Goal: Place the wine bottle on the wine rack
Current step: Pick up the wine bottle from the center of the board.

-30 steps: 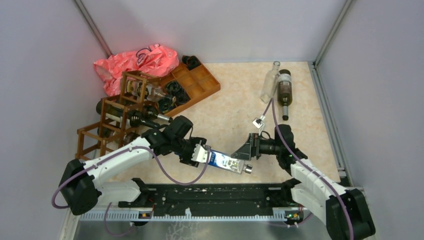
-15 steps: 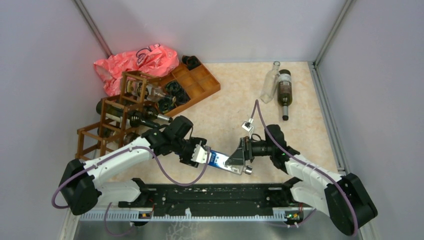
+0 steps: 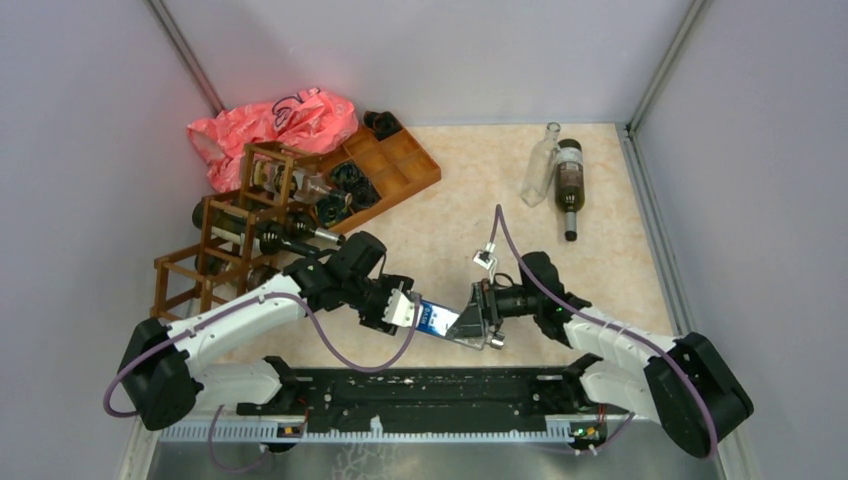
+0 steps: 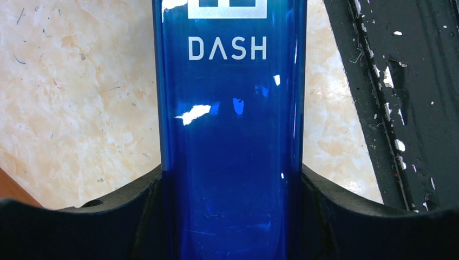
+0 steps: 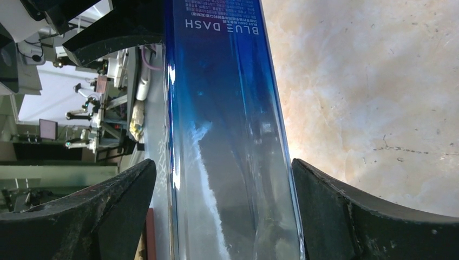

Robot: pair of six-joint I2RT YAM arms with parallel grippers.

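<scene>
The left arm reaches from its base at the near left corner, forearm stretched toward the middle of the counter, wrist turned so the left hand points to the right. That hand is clamped on the blue wine bottle; in its wrist view both black fingers press against the glass, which bears the word DASH. The bottle lies nearly level, close to the near edge, its silver-capped end aimed right and toward the bases.

The right arm is folded low, forearm running left, and the right hand faces the left one, straddling the bottle's capped half. Its fingers stand wide on either side of the glass, with a thin gap showing on one side.

The wine rack stands at the left of the counter, well apart from the held bottle, with dark bottles already in some cells
</scene>
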